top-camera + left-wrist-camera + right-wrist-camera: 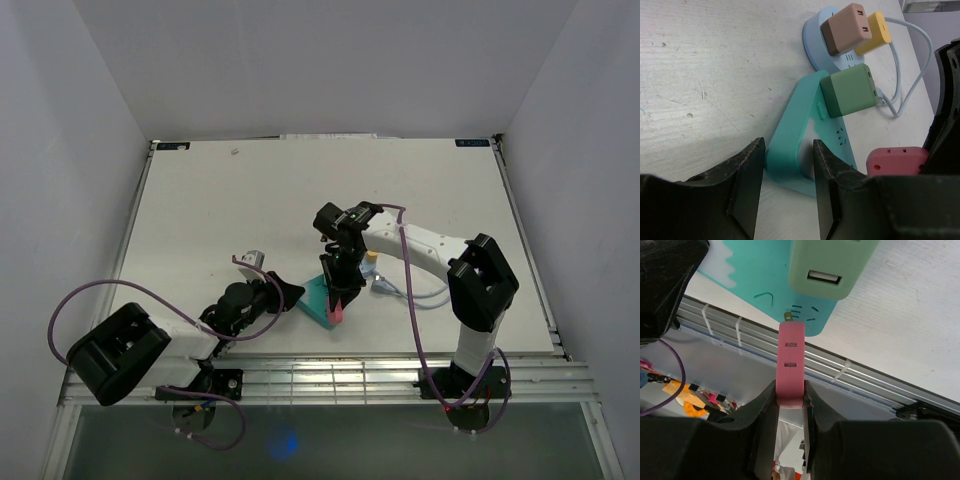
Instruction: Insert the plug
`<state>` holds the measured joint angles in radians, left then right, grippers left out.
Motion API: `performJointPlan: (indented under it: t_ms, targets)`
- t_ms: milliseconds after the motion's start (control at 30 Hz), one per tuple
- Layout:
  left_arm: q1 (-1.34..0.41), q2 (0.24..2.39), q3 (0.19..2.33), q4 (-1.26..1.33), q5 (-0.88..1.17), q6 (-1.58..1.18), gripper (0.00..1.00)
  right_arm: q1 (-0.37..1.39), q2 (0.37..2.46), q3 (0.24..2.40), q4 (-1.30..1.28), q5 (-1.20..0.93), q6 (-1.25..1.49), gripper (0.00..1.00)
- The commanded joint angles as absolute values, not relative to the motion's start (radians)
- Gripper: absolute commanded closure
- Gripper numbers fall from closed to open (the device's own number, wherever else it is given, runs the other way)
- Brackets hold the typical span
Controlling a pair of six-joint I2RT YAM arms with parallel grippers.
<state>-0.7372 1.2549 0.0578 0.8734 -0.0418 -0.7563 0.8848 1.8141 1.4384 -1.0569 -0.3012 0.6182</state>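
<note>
Insertion step, it seems: right gripper (790, 390) clamps the pink plug (791, 357), prongs meeting the teal power strip (765, 270) at 12 o'clock. Left gripper (787, 167), closed, holds the strip. Next: push straight in.

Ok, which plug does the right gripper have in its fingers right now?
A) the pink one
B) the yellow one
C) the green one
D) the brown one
A: in the right wrist view the right gripper is clamped on the pink plug, prongs pointing at the teal power strip, where the green adapter already sits.
</note>
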Motion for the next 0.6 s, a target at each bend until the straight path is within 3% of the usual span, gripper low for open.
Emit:
performJointPlan:
  t_ms: [0, 567]
  targets:
    - [-0.742, 1.255, -0.032, 0.884, -0.054, -0.742, 0.53, 0.884, 1.825, 1.442, -1.037, -0.288, 0.624, 0.92]
    - [-0.742, 1.272, -0.051, 0.916, -0.057, -0.736, 0.54, 0.83, 1.815, 1.401, -1.019, -0.308, 0.595, 0.92]
